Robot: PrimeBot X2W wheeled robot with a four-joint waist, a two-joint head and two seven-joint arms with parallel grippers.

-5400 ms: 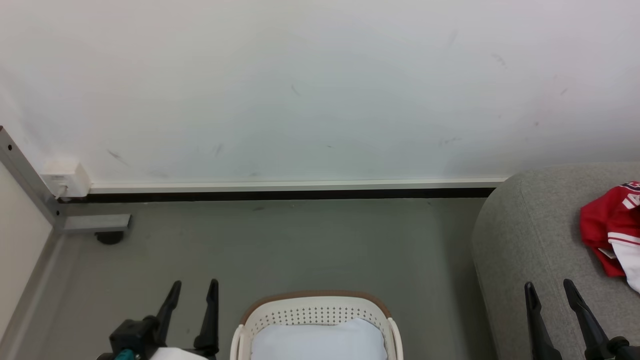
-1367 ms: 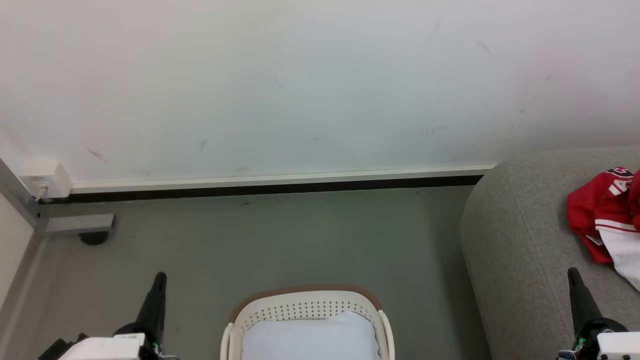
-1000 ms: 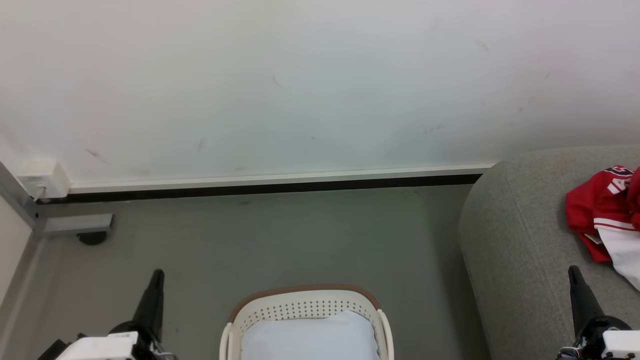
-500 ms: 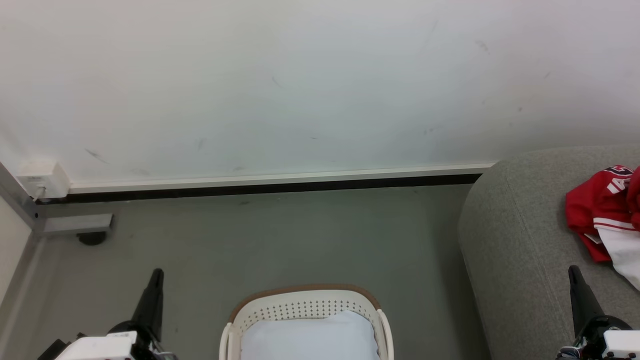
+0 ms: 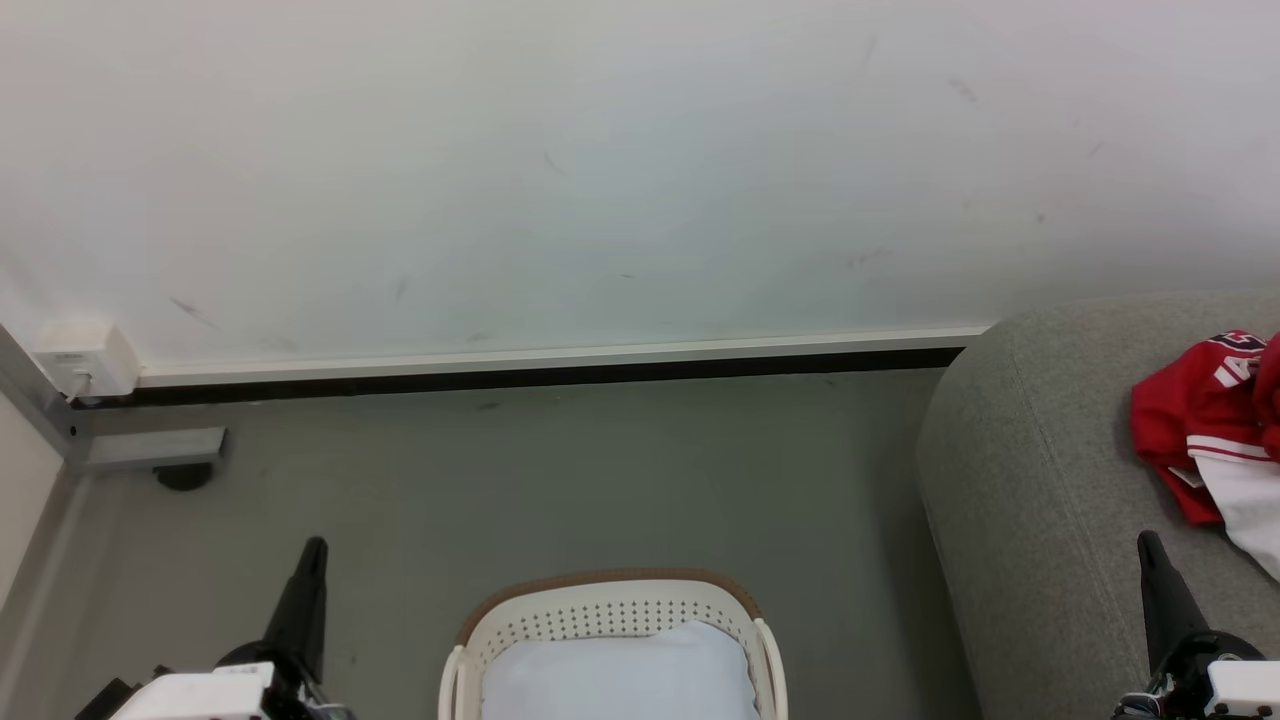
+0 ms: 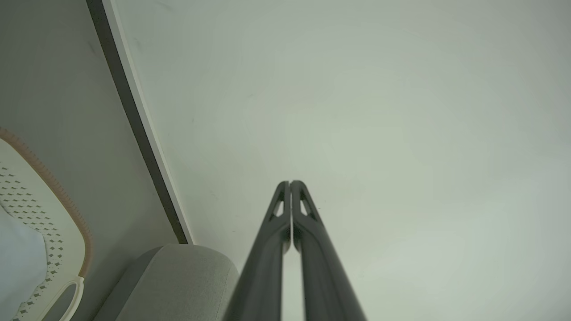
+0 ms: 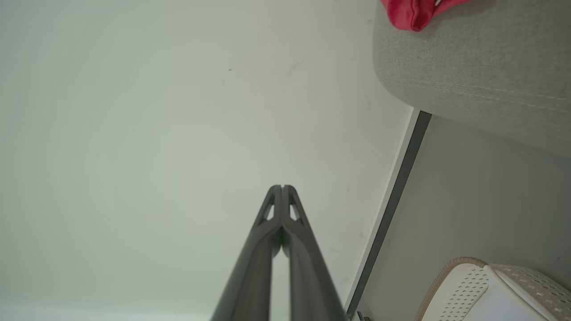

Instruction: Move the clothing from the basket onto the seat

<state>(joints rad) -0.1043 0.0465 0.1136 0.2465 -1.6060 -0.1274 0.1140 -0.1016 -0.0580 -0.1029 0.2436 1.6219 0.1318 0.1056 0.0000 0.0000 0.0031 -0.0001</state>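
The red clothing (image 5: pixel 1205 430) with white panels and lettering lies on the light-grey seat (image 5: pixel 1040 500) at the right edge; a red fold (image 7: pixel 417 11) shows on the seat (image 7: pixel 473 67) in the right wrist view. The white basket (image 5: pixel 610 612) with its tan rim sits on the floor at bottom centre, holding a pale bluish liner sheet (image 5: pixel 620 675). My left gripper (image 5: pixel 312 550) is shut and empty, left of the basket (image 6: pixel 49 214), fingertips together (image 6: pixel 290 183). My right gripper (image 5: pixel 1148 542) is shut and empty over the seat's front, fingertips together (image 7: pixel 282 187).
A white scuffed wall (image 5: pixel 600 170) with a dark skirting strip (image 5: pixel 540 378) stands behind the grey floor (image 5: pixel 600 480). A metal frame foot with a dark caster (image 5: pixel 180 470) and a small white box (image 5: pixel 85 360) are at the left.
Since the earliest frame both grippers have shut and turned edge-on, and the camera has shifted slightly. Over the last second nothing has visibly moved.
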